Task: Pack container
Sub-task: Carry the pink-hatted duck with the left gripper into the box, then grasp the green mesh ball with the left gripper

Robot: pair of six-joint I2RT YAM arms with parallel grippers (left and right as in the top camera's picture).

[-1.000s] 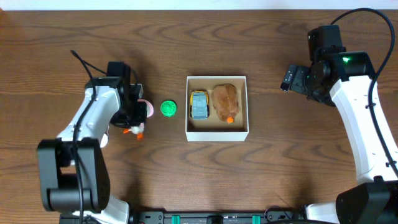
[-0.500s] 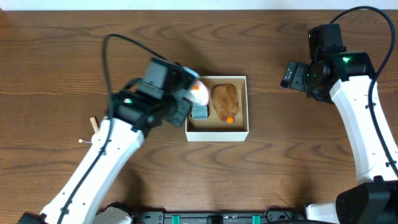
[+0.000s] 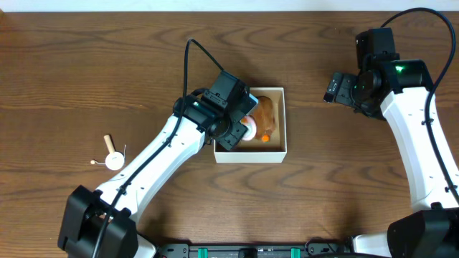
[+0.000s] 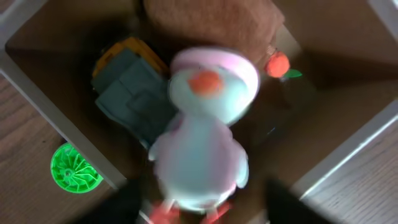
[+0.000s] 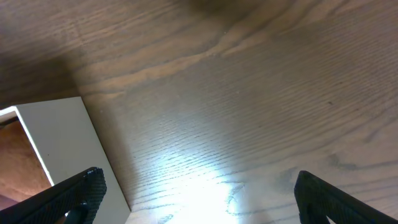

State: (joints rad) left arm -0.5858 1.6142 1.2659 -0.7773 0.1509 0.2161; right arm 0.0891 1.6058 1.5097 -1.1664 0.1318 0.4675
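Note:
The container (image 3: 251,153) is a square white box with a tan inside, at the table's middle. In it lie a brown plush (image 3: 267,111) and a grey and yellow toy car (image 4: 132,87). A white duck toy with a pink cap and orange beak (image 4: 202,140) is over the box floor, blurred, between the fingers of my left gripper (image 4: 199,205). The dark fingers stand apart from its sides, so this gripper is open. From overhead my left gripper (image 3: 246,123) hangs over the box's left half. My right gripper (image 3: 332,87) is open and empty, right of the box.
A green ribbed disc (image 4: 74,168) lies on the wood just outside the box's left wall, hidden under my left arm in the overhead view. A small tan and white piece (image 3: 111,159) lies at the left. The box's white wall (image 5: 62,146) shows in the right wrist view.
My left arm carried the duck from the table's left side to above the box, and its jaws have spread off the duck. The right arm has not moved.

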